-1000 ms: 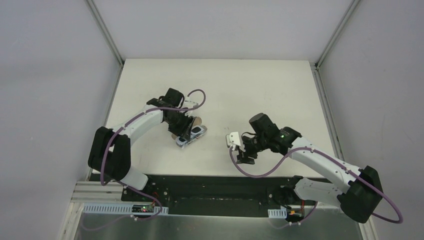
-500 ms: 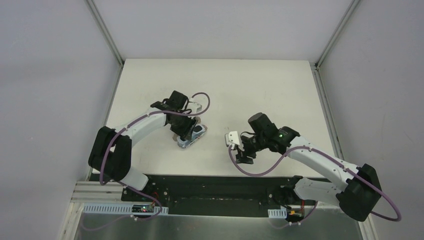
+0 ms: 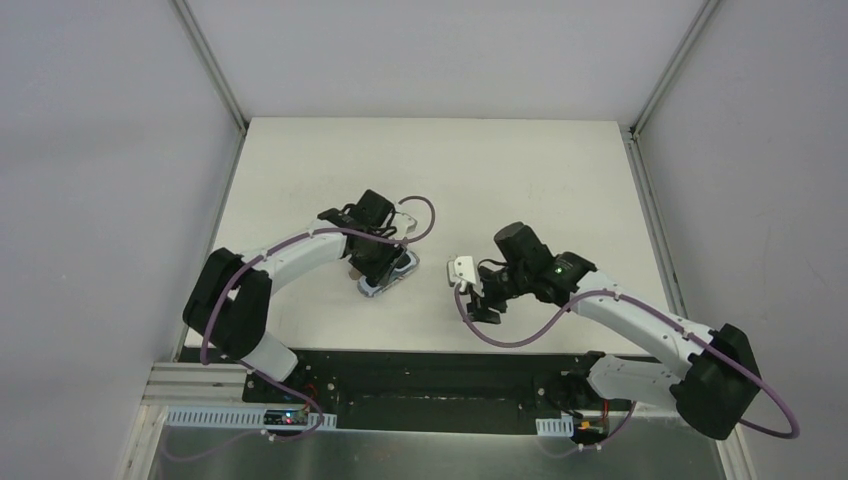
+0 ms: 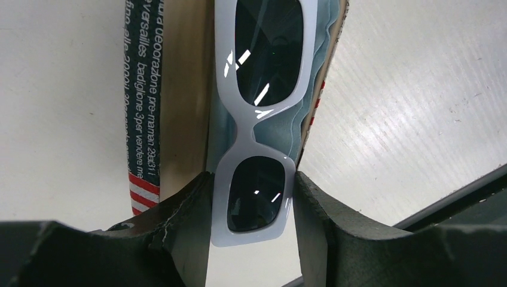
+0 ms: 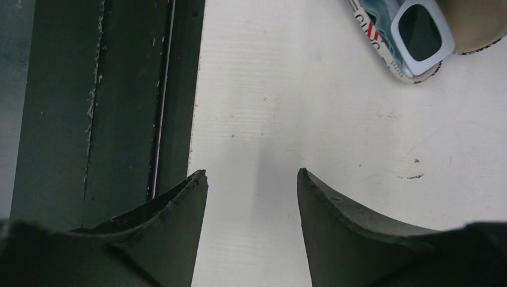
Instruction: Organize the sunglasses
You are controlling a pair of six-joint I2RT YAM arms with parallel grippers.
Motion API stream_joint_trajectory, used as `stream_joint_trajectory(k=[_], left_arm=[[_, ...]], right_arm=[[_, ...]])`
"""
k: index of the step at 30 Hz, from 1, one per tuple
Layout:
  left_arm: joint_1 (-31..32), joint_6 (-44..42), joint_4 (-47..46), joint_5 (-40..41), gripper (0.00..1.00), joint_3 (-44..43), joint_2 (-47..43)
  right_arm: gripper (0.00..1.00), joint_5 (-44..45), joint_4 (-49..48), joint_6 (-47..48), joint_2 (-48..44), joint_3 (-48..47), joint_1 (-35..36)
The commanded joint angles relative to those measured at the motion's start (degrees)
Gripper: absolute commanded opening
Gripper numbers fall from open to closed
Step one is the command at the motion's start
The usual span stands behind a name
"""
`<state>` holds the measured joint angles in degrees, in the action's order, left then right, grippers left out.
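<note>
Light fell bright and even over the white table (image 3: 520, 170), probably from overhead, leaving only soft, faint shadows beneath the arms. In the left wrist view, small white glints sat on the dark lenses of the sunglasses (image 4: 257, 119). The near fingers (image 5: 149, 233) looked slightly soft, while the overhead view stayed sharp.

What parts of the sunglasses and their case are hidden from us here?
- Left wrist view: the sunglasses run past the top edge; their temple arms do not show.
- Right wrist view: the top edge cuts the case; only one lens shows.
- Top view: the left gripper covers much of both.
</note>
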<state>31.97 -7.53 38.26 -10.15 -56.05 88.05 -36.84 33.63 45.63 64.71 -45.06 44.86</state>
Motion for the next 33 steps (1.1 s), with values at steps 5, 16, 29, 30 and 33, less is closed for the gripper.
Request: stream_joint_trajectory(k=[5,16,29,30,33], left_arm=[[2.64,2.89,-0.66,4.69,0.43,-0.75,1.11],[2.75,3.88,-3.62,5.30,0.49,0.72,-3.23],[2.84,5.70,-3.95,5.15,0.50,0.73,-2.08],[2.92,5.72,-3.93,4.87,0.50,0.74,-1.96],[3.06,5.57,-3.82,4.40,0.50,0.57,-1.49]], right_arm=[[0.60,-4.12,-3.21,-1.60,4.50,-6.98,-1.41],[0.51,-7.88,4.54,25.16,16.29,-19.35,-10.21],[0.24,5.59,-18.04,34.91,23.52,-10.69,4.44],[0.24,6.79,-20.92,35.52,23.64,-8.85,5.07],[0.24,10.14,-29.36,34.58,24.57,-5.33,6.33]])
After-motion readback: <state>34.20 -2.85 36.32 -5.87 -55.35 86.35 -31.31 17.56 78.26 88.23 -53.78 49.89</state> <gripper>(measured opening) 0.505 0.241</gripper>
